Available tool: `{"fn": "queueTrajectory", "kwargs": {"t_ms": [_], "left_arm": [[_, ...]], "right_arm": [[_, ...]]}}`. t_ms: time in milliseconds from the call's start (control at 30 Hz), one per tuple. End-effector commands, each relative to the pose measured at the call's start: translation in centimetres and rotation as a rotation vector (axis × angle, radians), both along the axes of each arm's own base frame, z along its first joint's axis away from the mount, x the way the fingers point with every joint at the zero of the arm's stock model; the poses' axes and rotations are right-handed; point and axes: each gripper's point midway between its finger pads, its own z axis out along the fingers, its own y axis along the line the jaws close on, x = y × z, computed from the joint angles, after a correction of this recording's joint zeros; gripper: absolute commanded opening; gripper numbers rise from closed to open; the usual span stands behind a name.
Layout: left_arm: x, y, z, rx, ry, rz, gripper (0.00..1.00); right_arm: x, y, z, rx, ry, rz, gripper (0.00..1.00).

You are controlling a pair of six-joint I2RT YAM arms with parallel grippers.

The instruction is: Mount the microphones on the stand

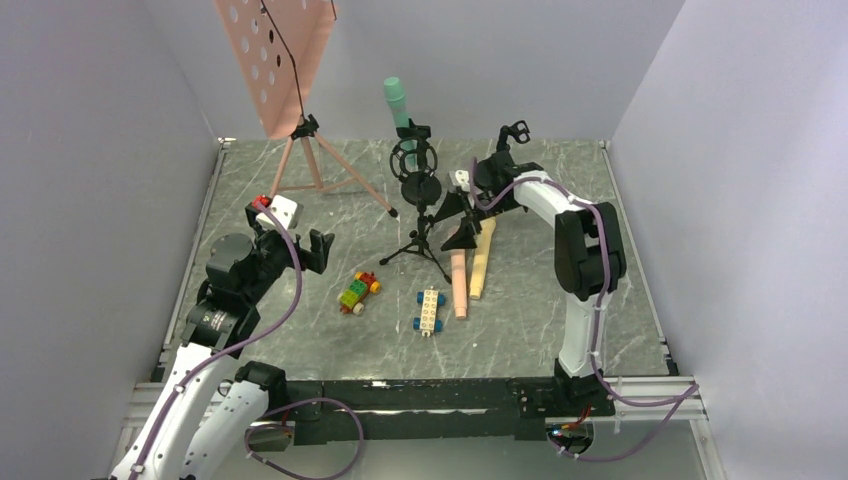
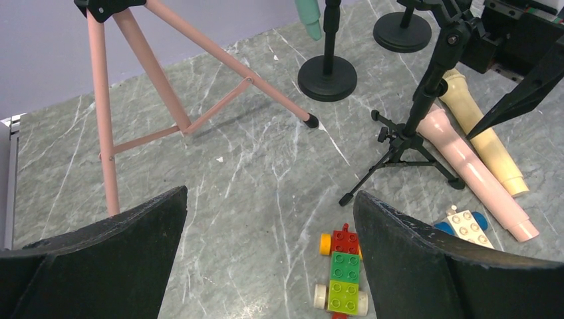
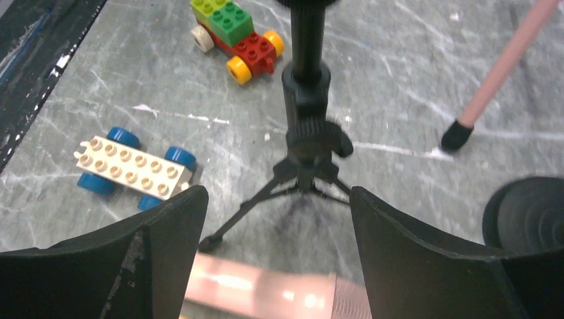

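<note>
Right hand (image 3: 278, 199) wide, above pink microphone (image 3: 266, 287)

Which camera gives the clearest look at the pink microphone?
The left wrist view: the pink microphone lies nearly whole and sharp. The top external view shows it small, partly under the right pincer; the right wrist view catches only a blurred stretch.

Three microphones (image 1: 396, 100) (image 1: 459, 290) (image 1: 481, 265), two toy-brick cars (image 1: 359, 292) (image 1: 429, 311), one pink music stand (image 1: 275, 60), one black tripod (image 1: 420, 245).
</note>
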Motion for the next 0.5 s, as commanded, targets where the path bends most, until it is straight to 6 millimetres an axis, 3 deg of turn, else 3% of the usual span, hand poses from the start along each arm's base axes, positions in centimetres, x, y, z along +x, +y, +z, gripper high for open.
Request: {"fn": "queueTrajectory", "kwargs": {"t_ms": [0, 233, 300, 400, 433, 467], "left_arm": [[-0.1, -0.4, 1.5, -0.025, -0.051, -0.025, 0.99], [-0.2, -2.4, 1.2, -0.06, -0.006, -0.123, 0.99], [-0.2, -3.1, 1.0, -0.112, 0.04, -0.14, 0.99], [0.1, -3.8, 0.3, -0.167, 0.1, -0.153, 0.99], [0.1, -4.4, 0.0, -0.18, 0.124, -0.177, 0.99], [0.0, -4.9, -0.1, -0.195, 0.147, -0.202, 0.99]], "right_arm": [[1.2, -2.9, 2.7, -0.009, -0.101, -0.081, 0.83], [1.5, -6.8, 3.9, -0.142, -0.154, -0.282, 0.82], [2.5, -8.3, 4.4, -0.23, -0.131, -0.475, 0.81], [4.4, -11.6, 6.7, -0.279, -0.146, -0.771, 0.84], [5.2, -12.9, 7.5, -0.267, -0.093, -0.908, 0.95], [5.6, -14.3, 7.8, -0.252, -0.003, -1.053, 0.99]]}}
